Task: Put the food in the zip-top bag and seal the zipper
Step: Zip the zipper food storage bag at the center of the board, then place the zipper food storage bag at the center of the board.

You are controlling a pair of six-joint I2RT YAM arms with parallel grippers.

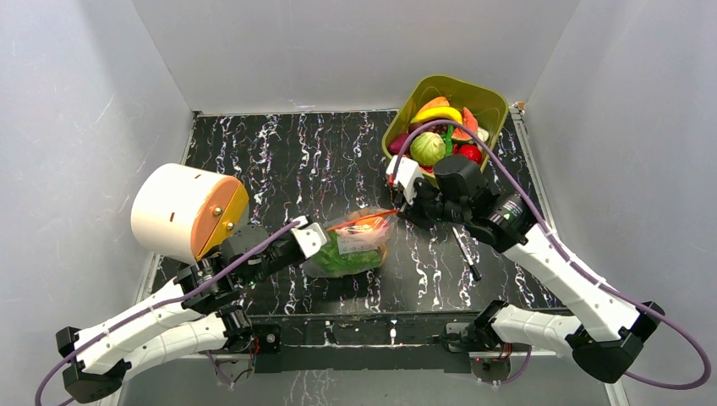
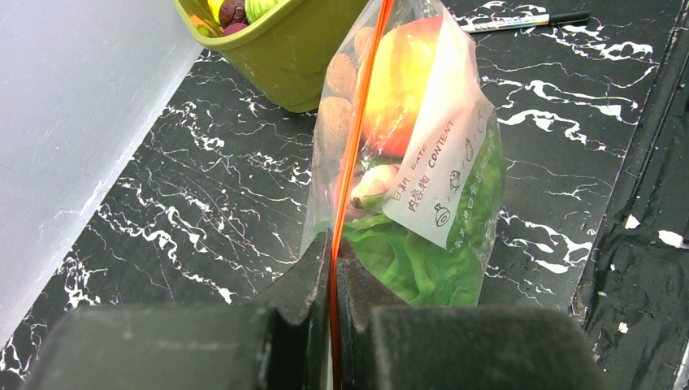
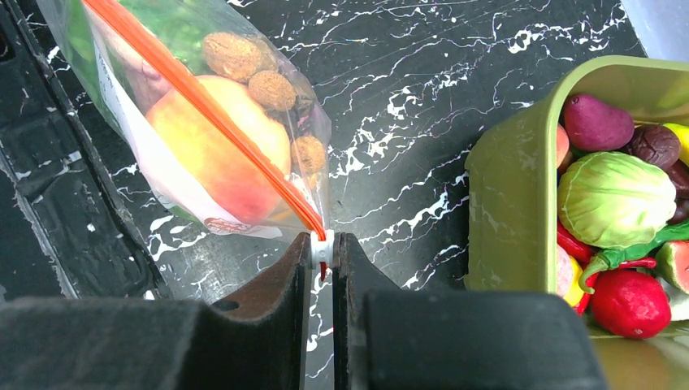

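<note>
The clear zip-top bag [image 1: 355, 245] hangs stretched between my two grippers over the middle of the table. It holds green lettuce [image 2: 406, 260], a yellow-orange fruit [image 3: 219, 150] and brown nuts [image 3: 236, 55]. Its orange-red zipper [image 1: 363, 220] runs taut from one gripper to the other. My left gripper [image 2: 333, 252] is shut on the zipper strip at the bag's left end. My right gripper [image 3: 322, 244] is shut on the white slider tab [image 3: 322, 246] at the right end of the zipper [image 3: 203, 114].
An olive-green tub [image 1: 486, 101] with several more toy fruits and vegetables stands at the back right; it also shows in the right wrist view [image 3: 512, 179]. A black marker pen [image 1: 466, 252] lies right of the bag. A white and orange cylinder [image 1: 188, 211] stands at the left.
</note>
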